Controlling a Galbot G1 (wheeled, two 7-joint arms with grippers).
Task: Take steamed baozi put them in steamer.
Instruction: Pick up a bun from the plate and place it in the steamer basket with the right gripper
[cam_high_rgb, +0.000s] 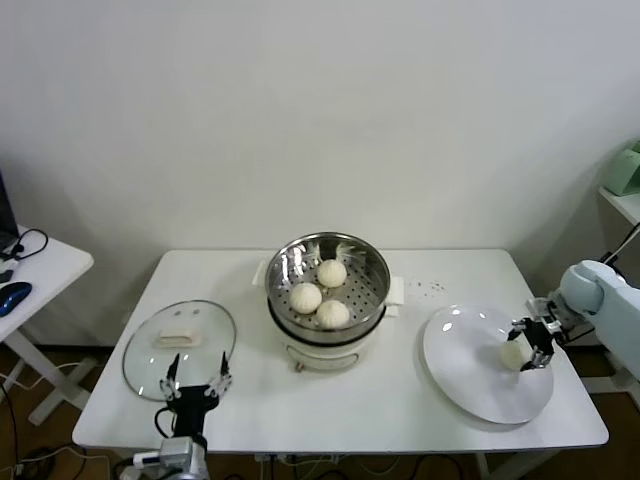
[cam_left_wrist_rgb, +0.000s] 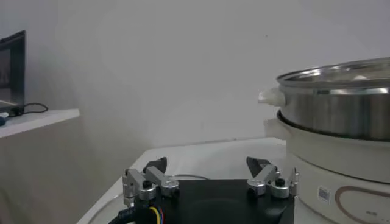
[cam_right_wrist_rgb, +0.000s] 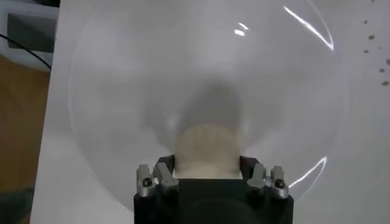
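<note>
Three cream-white baozi (cam_high_rgb: 332, 272) lie in the shiny perforated steamer (cam_high_rgb: 290, 262) on its white cooker base at the table's middle. A fourth baozi (cam_high_rgb: 511, 355) is over the white plate (cam_high_rgb: 470, 385) at the right. My right gripper (cam_high_rgb: 527, 345) is shut on it, one finger on each side. In the right wrist view the baozi (cam_right_wrist_rgb: 206, 143) sits between the fingers of the right gripper (cam_right_wrist_rgb: 205, 163), its shadow on the plate (cam_right_wrist_rgb: 122, 73) beyond it. My left gripper (cam_high_rgb: 197, 377) is open and empty at the table's front left.
A round glass lid (cam_high_rgb: 150, 355) with a white handle lies at the left, just beyond the left gripper (cam_left_wrist_rgb: 207, 165). The steamer's steel wall (cam_left_wrist_rgb: 341, 103) shows in the left wrist view. A side desk (cam_high_rgb: 40, 265) stands far left.
</note>
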